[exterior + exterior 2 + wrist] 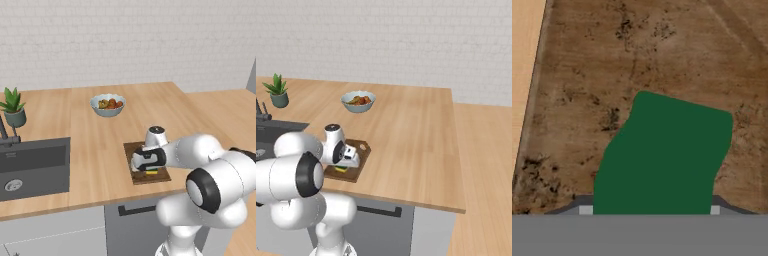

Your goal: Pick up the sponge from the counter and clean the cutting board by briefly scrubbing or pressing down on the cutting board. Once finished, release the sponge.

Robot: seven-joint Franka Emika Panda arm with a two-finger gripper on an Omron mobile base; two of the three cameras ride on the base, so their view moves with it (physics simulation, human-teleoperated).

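The gripper was clamped on the sponge, pressing it flat onto the stained cutting board near the counter's front edge — the scrubbing step, I judged — leaving only release.

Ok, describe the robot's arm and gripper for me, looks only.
The arm is glossy white with rounded, bulbous links and dark bands at the joints. A black ring circles the big elbow joint. The gripper has a white body with a dark band, and small grey fingertips. No cables or markings visible.
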